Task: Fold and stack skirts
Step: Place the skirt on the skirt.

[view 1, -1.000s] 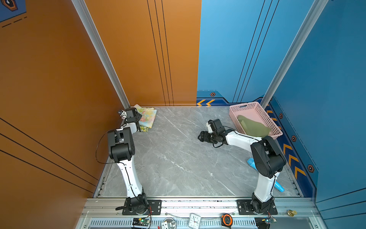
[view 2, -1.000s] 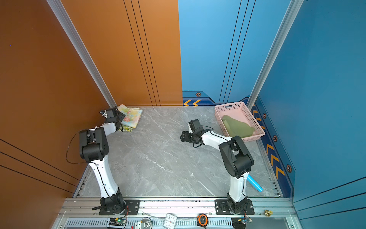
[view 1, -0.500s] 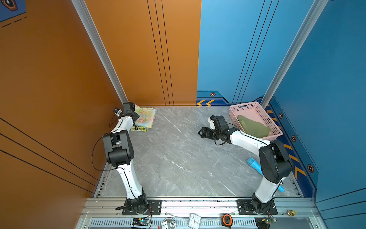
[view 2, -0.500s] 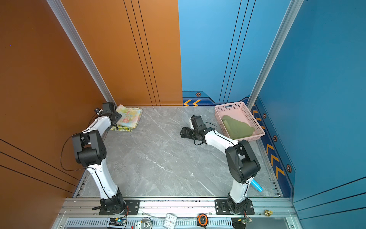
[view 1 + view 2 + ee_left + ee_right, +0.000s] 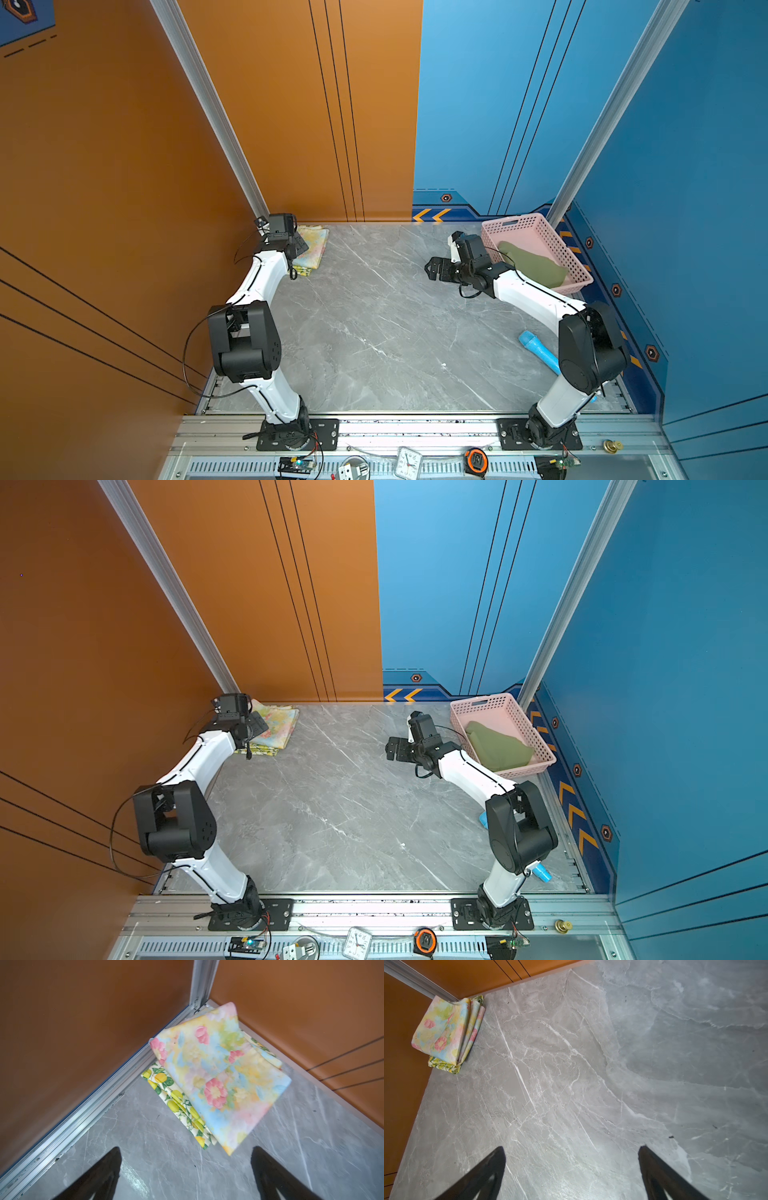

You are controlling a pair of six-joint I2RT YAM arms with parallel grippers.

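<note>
Right hand (image 5: pixel 432 269): jaws wide apart and holding nothing, above the surface (image 5: pixel 374 332), just beside the basket (image 5: pixel 577 286), fingertips pointing to the left edge.
Olive skirt (image 5: pixel 536 266): loose in the basket at the far right corner, behind the right hand's wrist; its long axis runs along the basket.
Nearer arm: the right one, I judge, but it must first turn round toward the basket.
Left hand (image 5: pixel 186 1148): wide apart and empty, just beside the stack.
Stack: flower skirt (image 5: pixel 218 1076) folded on top of lemon skirt (image 5: pixel 176 1099), far left corner.
</note>
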